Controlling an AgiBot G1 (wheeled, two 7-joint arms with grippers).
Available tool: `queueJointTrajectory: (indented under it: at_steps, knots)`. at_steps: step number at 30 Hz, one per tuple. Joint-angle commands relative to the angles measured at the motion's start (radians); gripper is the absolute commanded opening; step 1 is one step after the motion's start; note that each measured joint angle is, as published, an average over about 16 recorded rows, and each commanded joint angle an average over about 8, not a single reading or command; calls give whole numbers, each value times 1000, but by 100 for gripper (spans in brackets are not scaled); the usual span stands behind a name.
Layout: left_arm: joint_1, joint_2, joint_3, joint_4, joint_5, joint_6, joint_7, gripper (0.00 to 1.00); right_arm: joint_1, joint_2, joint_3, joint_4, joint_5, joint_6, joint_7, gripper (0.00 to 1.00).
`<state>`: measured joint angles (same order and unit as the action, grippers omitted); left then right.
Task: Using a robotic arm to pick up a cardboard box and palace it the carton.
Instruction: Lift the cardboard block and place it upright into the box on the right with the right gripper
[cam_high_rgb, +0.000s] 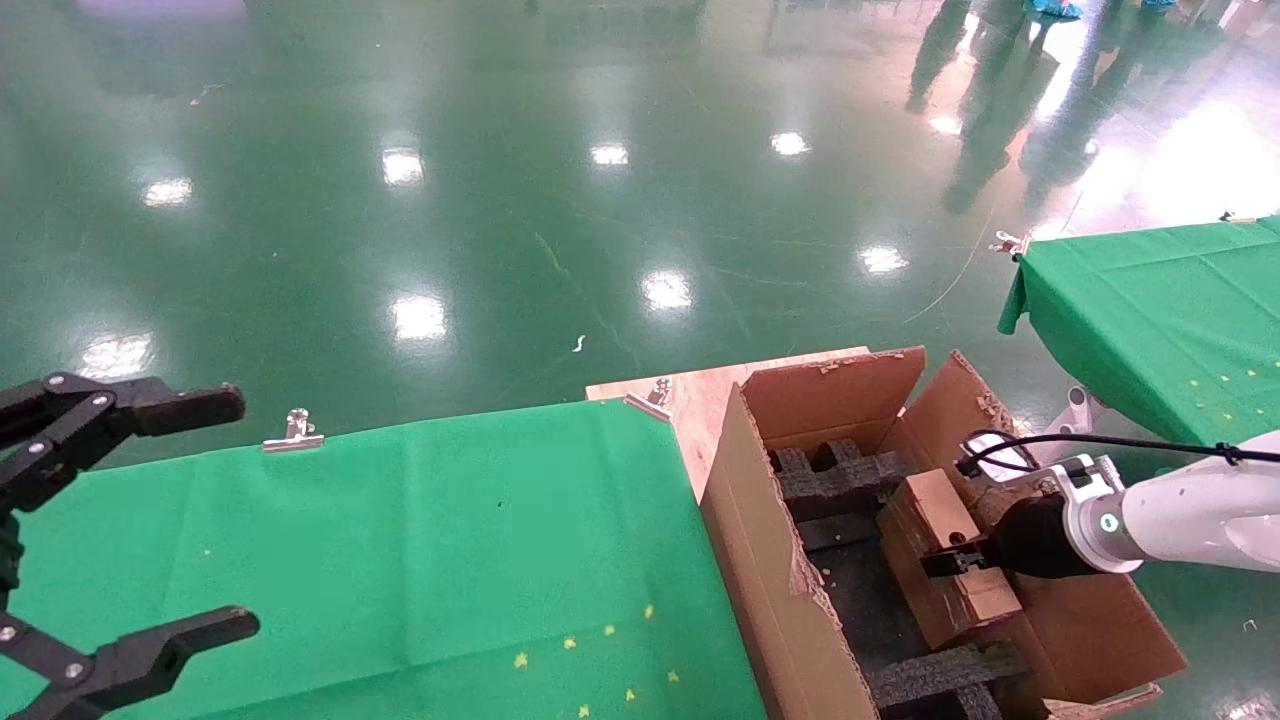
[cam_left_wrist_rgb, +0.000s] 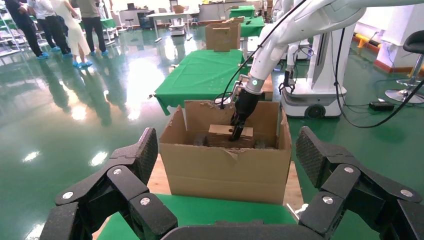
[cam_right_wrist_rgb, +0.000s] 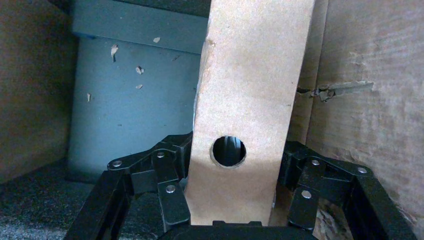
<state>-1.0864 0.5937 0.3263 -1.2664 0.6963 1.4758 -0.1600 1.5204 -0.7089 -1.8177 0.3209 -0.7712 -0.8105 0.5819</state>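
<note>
The small brown cardboard box, with a round hole in its face, is inside the large carton, close to the carton's right wall. My right gripper is on the white arm with a green ring light. It reaches into the carton and is shut on the box, with fingers on both sides. The left wrist view shows this from afar: box, carton. Black foam inserts line the carton. My left gripper is open and empty at the far left, over the green table.
The green-clothed table lies left of the carton, with metal clips on its far edge. A wooden board sits under the carton. Another green table stands at the right. People stand far off.
</note>
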Motion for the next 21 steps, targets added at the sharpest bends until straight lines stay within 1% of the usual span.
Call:
queueJointTrajectory:
  at_steps: [1,11,21]
  knots:
    - [0,0,0,0,0,0,0,100,1,1,-1,4,-2,1,4,100]
    - [0,0,0,0,0,0,0,100,16,10,-2,15,-6,-1,3,100]
    - [0,0,0,0,0,0,0,100,47,38,-5,51,-17,-1,13,100]
